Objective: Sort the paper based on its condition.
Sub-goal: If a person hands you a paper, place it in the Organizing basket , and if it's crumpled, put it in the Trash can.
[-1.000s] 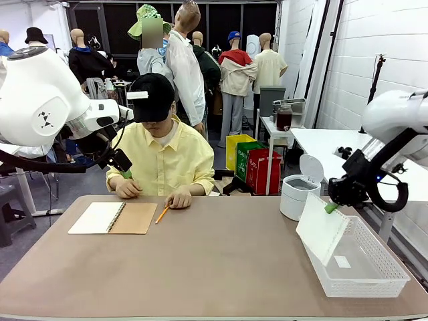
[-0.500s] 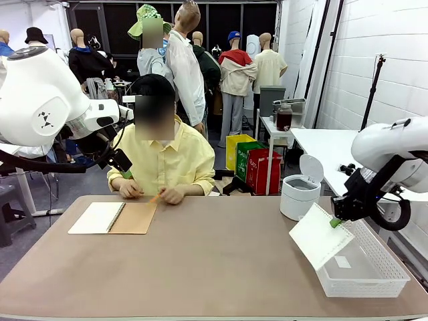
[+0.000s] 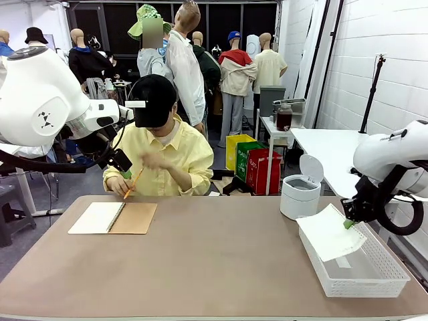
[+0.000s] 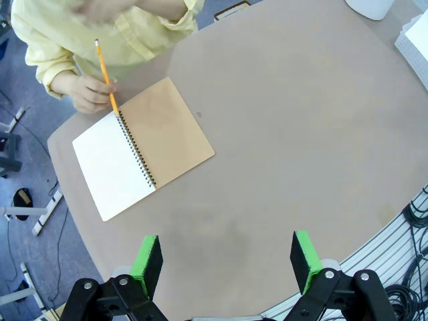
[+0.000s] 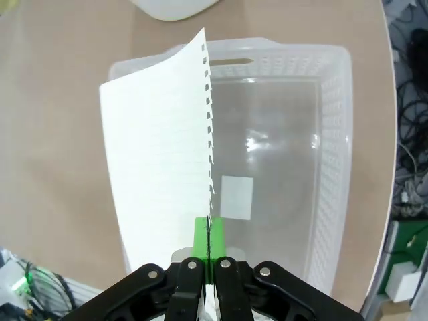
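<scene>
Pinching the paper [image 3: 328, 233] by its perforated edge, the right gripper [image 3: 348, 223] holds it tilted over the white basket [image 3: 378, 275], partly overhanging the rim. Let go here, the sheet could catch that rim and slide out onto the table [image 3: 221, 267]. The left gripper [image 4: 226, 244] hangs wide open above the table.

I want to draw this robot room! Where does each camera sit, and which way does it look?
Front view: sits between the arms, looks across the table at the person; left arm and right arm show at the sides.
Left wrist view: on the left wrist, looks down at the notebook; the open left gripper pokes up from below.
Right wrist view: on the right wrist, looks down into the basket; the right gripper pinches the paper.
Shared: front and right wrist views both show the paper over the basket.
</scene>
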Available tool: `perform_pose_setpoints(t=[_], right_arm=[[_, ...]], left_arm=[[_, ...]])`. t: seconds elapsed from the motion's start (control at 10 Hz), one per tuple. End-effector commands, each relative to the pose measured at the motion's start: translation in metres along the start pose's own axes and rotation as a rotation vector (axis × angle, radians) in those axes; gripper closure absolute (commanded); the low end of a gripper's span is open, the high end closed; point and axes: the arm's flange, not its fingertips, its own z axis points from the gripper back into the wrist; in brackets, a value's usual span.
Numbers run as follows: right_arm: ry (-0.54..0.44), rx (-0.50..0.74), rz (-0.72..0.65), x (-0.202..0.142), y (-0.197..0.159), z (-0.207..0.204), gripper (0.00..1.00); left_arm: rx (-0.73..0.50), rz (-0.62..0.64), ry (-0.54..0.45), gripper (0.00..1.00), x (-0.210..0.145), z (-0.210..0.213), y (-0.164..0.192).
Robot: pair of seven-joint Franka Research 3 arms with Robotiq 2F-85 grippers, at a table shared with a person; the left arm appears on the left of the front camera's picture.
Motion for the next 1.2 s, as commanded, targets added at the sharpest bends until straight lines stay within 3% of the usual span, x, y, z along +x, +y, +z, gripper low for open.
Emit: perform_pose_setpoints(t=[0.0, 0.6, 1.1], right_arm=[[0.028, -0.041, -0.024, -0.026, 0.002, -0.022, 1.00], [0.047, -0.099, -0.132, -0.035, -0.016, -0.067, 1.00], [0.072, -0.130, -0.161, -0.030, -0.009, -0.075, 1.00]], left_arm=[[-0.002, 0.000, -0.006, 0.00, 0.000, 0.000, 0.001], [-0.002, 0.000, -0.006, 0.00, 0.000, 0.000, 0.001], [-0.002, 0.000, -0.006, 0.00, 0.000, 0.000, 0.001]])
